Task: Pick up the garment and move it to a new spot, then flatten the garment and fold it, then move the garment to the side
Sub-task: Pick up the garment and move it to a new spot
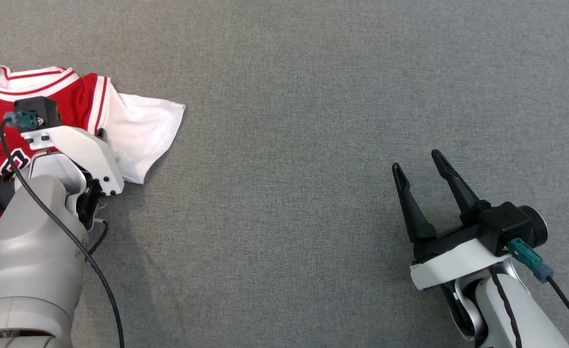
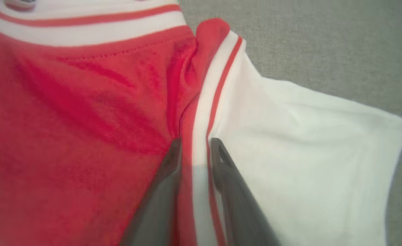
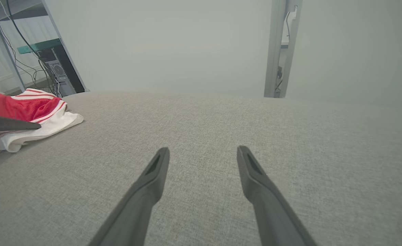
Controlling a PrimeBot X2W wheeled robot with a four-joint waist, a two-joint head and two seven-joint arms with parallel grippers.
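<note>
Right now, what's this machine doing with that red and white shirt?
The robot is working on a red and white jersey lying at the left of a grey cloth-covered surface. Its left tool is down on the jersey, with its fingers either side of the striped trim where the red body meets the white sleeve. I cannot tell whether it has the cloth pinched. Its right tool hangs open over bare surface well off to the right, holding nothing.
</note>
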